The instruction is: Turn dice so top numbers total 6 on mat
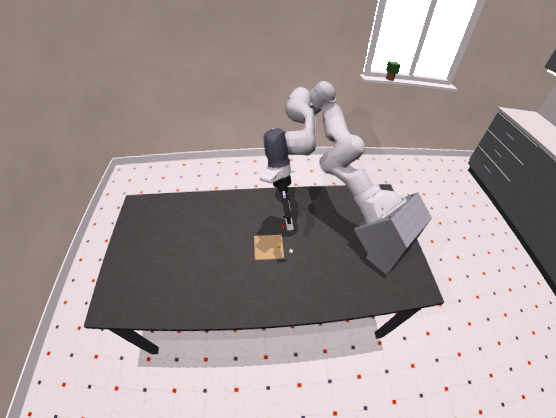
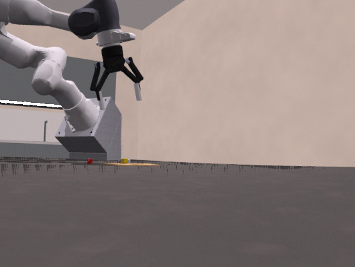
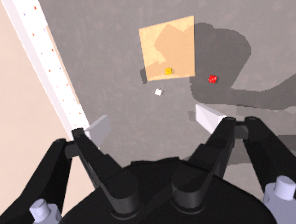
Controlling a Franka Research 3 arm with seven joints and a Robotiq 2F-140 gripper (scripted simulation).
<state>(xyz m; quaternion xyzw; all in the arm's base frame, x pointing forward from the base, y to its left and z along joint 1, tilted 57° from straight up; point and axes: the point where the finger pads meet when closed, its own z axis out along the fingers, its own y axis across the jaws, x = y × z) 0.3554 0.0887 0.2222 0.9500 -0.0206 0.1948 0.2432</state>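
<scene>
Hovering high over table (image 1: 175, 280), gripper (image 2: 119, 96) spread wide, grasping nothing; yellow die (image 3: 168, 71) sitting on mat (image 3: 170, 45), white die (image 3: 158, 92) lying off mat at 7 o'clock, red die (image 3: 212, 79) at 4 o'clock

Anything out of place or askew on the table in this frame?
Yes: only the small yellow die sits on the tan square mat, near its edge. The small white die and small red die lie off it on the dark table. The open gripper hangs above, empty.

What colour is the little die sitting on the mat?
Yellow. The die on the tan mat shows best in the wrist view.
</scene>
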